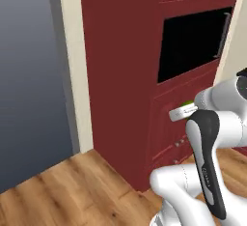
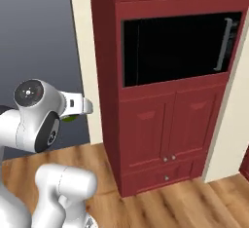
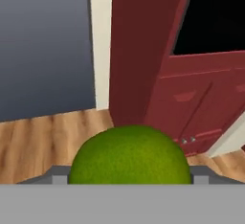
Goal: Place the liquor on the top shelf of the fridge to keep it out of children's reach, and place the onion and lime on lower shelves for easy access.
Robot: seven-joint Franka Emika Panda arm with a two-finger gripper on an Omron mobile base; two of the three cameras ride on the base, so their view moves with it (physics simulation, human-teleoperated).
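Note:
A round yellow-green lime (image 3: 129,153) fills the lower middle of the hand view. It sits between the two fingers of my gripper (image 3: 128,176), which is shut on it. In the left base view a sliver of the lime (image 1: 186,107) peeks out at the white hand, held in the air in front of the red cabinet. From the right base view a bit of the lime (image 2: 69,119) shows under the hand. The fridge, its top shelf and lower shelves, the liquor and the onion are out of view.
A tall dark red cabinet (image 2: 155,124) stands ahead, with a black oven recess (image 2: 170,49), a silver handle (image 2: 222,44) and lower doors. A cream wall strip (image 1: 77,75) and a grey wall (image 1: 29,75) lie to its left. Wooden floor (image 1: 72,191) spreads below.

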